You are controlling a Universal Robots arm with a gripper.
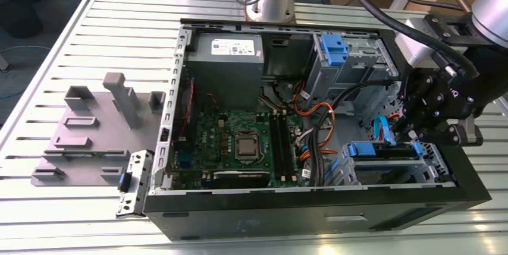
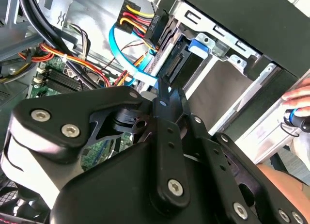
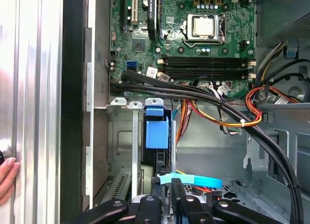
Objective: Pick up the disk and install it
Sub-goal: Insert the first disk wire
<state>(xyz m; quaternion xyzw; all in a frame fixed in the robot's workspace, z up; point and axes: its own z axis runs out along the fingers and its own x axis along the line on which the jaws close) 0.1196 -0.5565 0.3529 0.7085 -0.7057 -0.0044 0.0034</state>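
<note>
We list a green motherboard (image 3: pixel 193 44) and a black gripper (image 1: pixel 432 127). We note the disk's (image 3: pixel 157 132) blue rail and orange-yellow wiring (image 3: pixel 227 118).

The disk (image 1: pixel 379 150) is seen seated in the drive cage (image 1: pixel 432 163) at the front corner of the case, its blue plastic rail and tab facing the motherboard. In the first wrist view the disk (image 3: pixel 157 132) is shown on edge between the cage's metal walls, only its blue tab and a thin dark side being exposed. In the second wrist view its dark connector end (image 2: pixel 181 64) is seen inside the cage, beside the blue tab.
</note>
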